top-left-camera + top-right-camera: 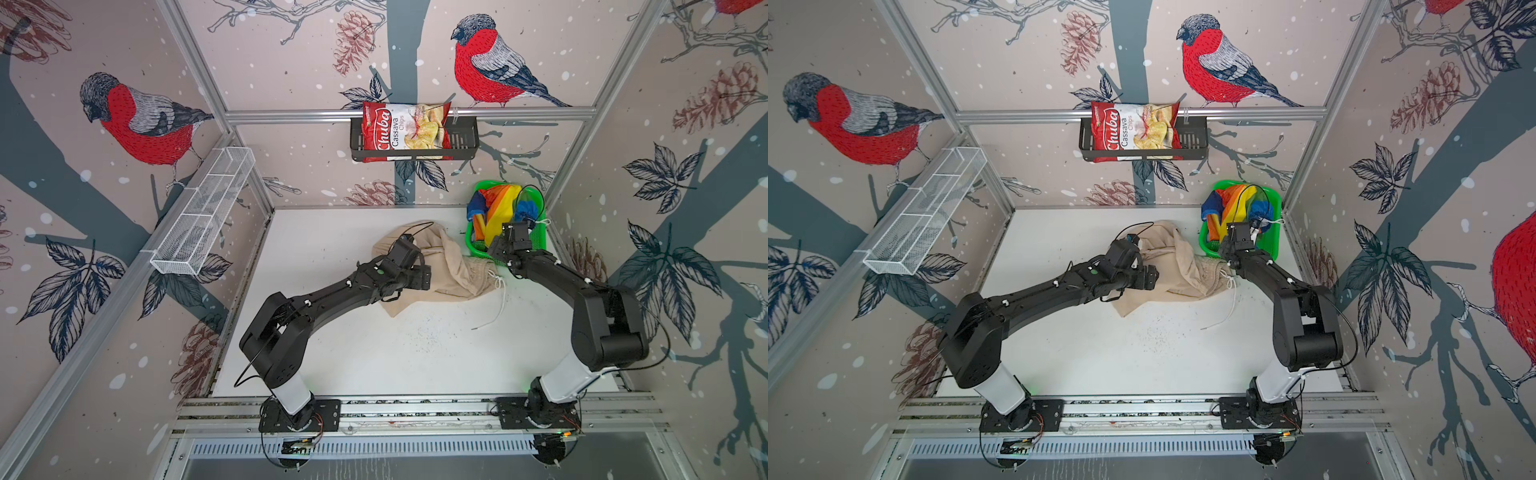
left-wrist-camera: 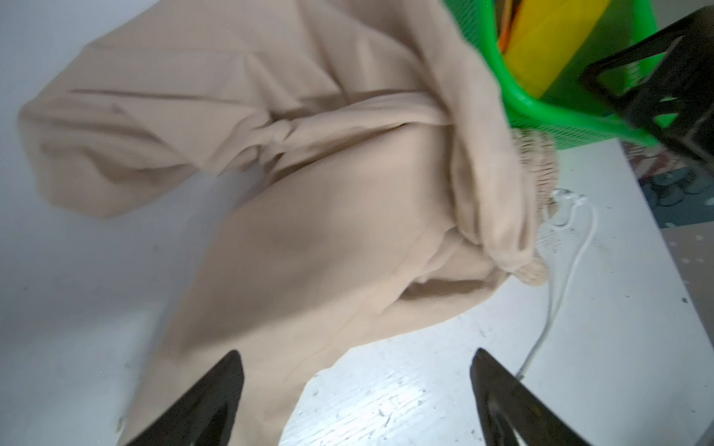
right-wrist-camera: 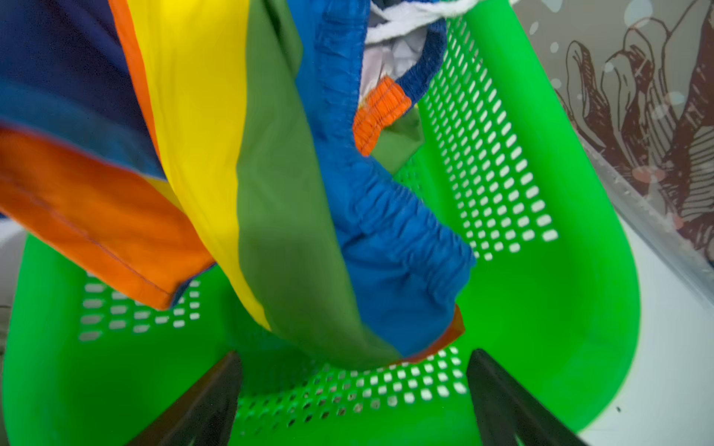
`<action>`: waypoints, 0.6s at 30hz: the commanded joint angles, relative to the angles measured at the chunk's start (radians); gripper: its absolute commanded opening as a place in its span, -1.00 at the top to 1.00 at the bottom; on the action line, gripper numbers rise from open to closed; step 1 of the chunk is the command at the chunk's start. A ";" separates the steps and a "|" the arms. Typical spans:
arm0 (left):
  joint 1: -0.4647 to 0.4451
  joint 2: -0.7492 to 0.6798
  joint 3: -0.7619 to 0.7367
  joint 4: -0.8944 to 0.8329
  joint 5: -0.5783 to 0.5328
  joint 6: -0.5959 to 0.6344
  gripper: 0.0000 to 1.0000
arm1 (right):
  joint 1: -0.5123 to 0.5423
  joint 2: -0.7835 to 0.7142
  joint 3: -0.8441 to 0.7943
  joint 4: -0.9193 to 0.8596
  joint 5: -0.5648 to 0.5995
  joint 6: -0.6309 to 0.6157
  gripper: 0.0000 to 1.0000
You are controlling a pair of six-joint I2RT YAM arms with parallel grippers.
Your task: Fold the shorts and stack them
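Rainbow shorts (image 3: 232, 154) in green basket (image 3: 541, 309) | left end effector (image 2: 355, 353) wide | right end effector (image 3: 353, 353) wide

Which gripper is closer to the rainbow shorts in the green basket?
Right. The right gripper hangs open just above the rainbow shorts in the green basket; the left gripper is open over the beige shorts beside the basket.

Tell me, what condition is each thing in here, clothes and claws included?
beige shorts, crumpled on the table, unfolded, drawstring trailing
rainbow shorts, bunched in the green basket, unfolded
left gripper, open, empty, above the beige shorts
right gripper, open, empty, above the green basket
chip bag, standing in the black wall shelf
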 commanded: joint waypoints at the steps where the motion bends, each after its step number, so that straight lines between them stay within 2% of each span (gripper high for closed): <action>1: -0.025 0.044 0.066 0.042 0.070 0.036 -0.84 | -0.023 -0.059 -0.068 -0.009 -0.014 0.042 -0.82; 7: -0.069 0.177 0.192 0.060 0.142 0.029 -0.84 | -0.108 -0.181 -0.138 -0.042 -0.029 0.025 -0.82; 11: -0.088 0.239 0.234 0.056 0.167 0.028 -0.76 | -0.114 -0.242 -0.137 -0.061 -0.027 0.001 -0.82; 15: -0.091 0.315 0.264 0.060 0.143 0.020 -0.71 | -0.102 -0.315 -0.137 -0.062 -0.042 0.014 -0.79; 16: -0.091 0.342 0.288 0.058 0.147 0.020 -0.61 | -0.094 -0.340 -0.147 -0.051 -0.039 0.021 -0.78; 17: -0.093 0.379 0.323 0.047 0.152 0.018 -0.30 | -0.080 -0.365 -0.162 -0.031 -0.027 0.027 -0.77; 18: -0.092 0.412 0.365 0.025 0.159 0.010 0.28 | -0.062 -0.410 -0.178 -0.005 -0.007 0.034 -0.75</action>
